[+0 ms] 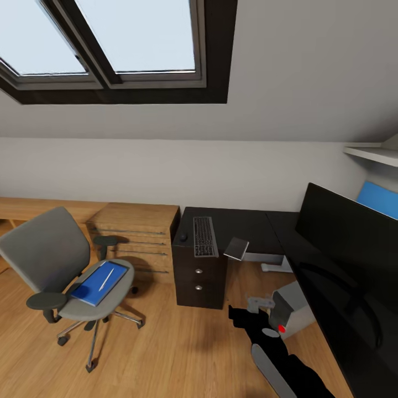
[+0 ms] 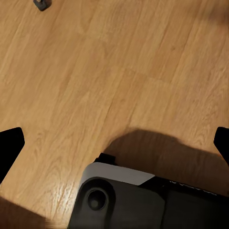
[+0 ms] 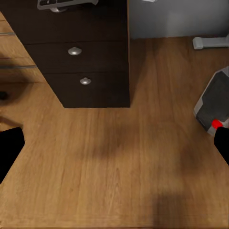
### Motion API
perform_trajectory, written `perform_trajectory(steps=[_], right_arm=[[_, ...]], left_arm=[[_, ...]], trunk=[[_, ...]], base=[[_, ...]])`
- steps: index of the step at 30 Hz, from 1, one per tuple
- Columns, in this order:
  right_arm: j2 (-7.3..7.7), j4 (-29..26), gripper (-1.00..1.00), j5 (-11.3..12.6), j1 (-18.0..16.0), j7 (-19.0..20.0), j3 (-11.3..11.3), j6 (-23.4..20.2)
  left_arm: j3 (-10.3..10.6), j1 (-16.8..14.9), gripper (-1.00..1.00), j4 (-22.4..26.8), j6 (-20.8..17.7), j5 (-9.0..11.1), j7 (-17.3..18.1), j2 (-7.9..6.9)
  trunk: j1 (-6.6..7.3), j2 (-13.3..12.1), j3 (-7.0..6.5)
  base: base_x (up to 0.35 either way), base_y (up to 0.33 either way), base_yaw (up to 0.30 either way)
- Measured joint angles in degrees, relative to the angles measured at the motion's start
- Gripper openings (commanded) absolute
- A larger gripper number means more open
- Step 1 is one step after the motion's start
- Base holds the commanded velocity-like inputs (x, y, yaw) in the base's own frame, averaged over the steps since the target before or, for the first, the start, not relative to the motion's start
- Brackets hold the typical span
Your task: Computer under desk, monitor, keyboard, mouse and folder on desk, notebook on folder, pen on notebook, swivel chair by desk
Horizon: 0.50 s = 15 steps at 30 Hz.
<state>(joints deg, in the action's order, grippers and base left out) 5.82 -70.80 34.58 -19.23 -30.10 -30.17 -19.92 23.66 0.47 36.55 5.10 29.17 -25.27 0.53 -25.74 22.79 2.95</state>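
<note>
The grey swivel chair point(image 1: 52, 257) stands at the left on the wood floor, apart from the desk. On its seat lies the blue folder point(image 1: 95, 287) with the pale pen point(image 1: 106, 279) on top. The black desk point(image 1: 249, 218) carries the keyboard point(image 1: 205, 236), the mouse point(image 1: 183, 236) just left of it, and the grey notebook point(image 1: 236, 248) at its front edge. The monitor point(image 1: 354, 249) stands on the desk's right wing. The grey computer point(image 1: 293, 307) sits on the floor beneath. My right gripper point(image 1: 243, 318) point(image 3: 114, 143) hangs open and empty above the floor before the drawers. My left gripper point(image 2: 114, 143) is open over bare floor.
The desk's black drawer unit point(image 3: 81, 71) with silver knobs faces my right gripper; the white pedestal foot point(image 3: 210, 42) lies behind. Low light-wood shelving point(image 1: 132, 232) runs along the wall behind the chair. A blue panel point(image 1: 378, 199) and white shelf point(image 1: 373, 153) are far right. My base point(image 2: 124, 200) shows below the left wrist.
</note>
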Motion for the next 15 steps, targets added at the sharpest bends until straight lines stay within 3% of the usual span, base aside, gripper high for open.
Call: perform_trajectory(steps=[3, 4, 6, 15], right_arm=[[0.21, 0.5, 1.00, 0.3, 0.1, 0.6, 0.1, 1.2], [0.32, 0.7, 1.00, 0.5, 0.2, 0.1, 0.1, 2.8], [0.35, 1.0, 1.00, 0.5, 0.2, -1.1, 0.1, 3.2], [0.86, 1.3, 1.00, 0.7, 0.2, -2.0, 0.6, 3.6]], left_arm=[[0.0, 0.0, 1.00, -0.7, 1.5, -0.1, 0.0, 0.03], [0.0, 0.0, 1.00, -1.2, 5.6, -0.1, -0.1, 0.04], [0.0, 0.0, 1.00, -1.3, 6.8, 0.0, -0.1, 0.06], [0.1, 0.0, 1.00, -1.4, 7.4, 0.0, -0.1, 0.05]], trunk=[[0.00, 0.0, 0.00], [0.00, 0.0, 0.00], [0.00, 0.0, 0.00], [0.00, 0.0, 0.00]], base=[[0.000, 0.000, -0.026], [0.000, 0.000, -0.005], [0.000, 0.000, -0.016], [0.000, 0.000, -0.210]])
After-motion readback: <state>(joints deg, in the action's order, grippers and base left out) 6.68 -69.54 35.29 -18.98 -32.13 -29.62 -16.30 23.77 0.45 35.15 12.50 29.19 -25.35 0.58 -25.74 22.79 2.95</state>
